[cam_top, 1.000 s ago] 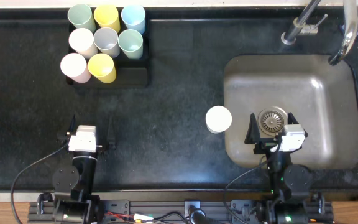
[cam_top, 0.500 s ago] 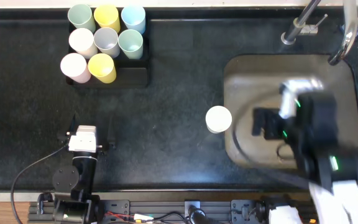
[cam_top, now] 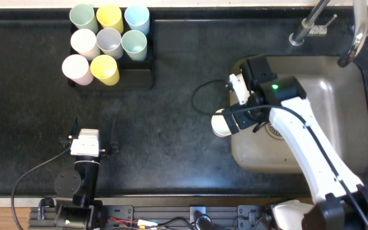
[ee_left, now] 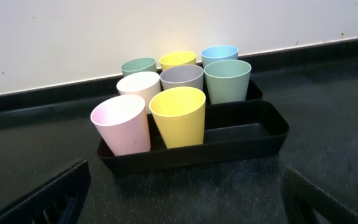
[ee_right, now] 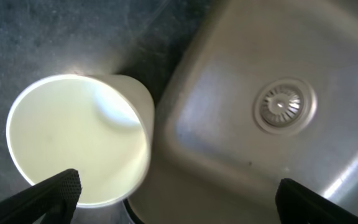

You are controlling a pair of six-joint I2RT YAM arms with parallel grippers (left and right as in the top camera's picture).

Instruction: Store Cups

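A white cup (cam_top: 220, 122) stands upright on the dark counter just left of the sink; from above, the cup (ee_right: 79, 140) shows its empty inside. My right gripper (cam_top: 236, 120) hangs over the cup's sink-side edge and the sink rim, open, with the cup's rim near one finger (ee_right: 58, 190) and nothing held. At the back left a black tray (cam_top: 140, 78) holds several pastel cups (cam_top: 105, 69), with its right end free (ee_left: 253, 134). My left gripper (cam_top: 87, 142) rests open at the front left, facing the tray.
The steel sink (cam_top: 337, 83) with its drain (ee_right: 283, 104) lies at the right, a faucet (cam_top: 308, 25) behind it. Dark counter stretches between the tray and the sink. A cable loop (cam_top: 203, 96) of the right arm hangs over the counter.
The right arm has swung from its rest spot at the sink's front, up and left, and now hangs over the white cup. The left arm has kept still.
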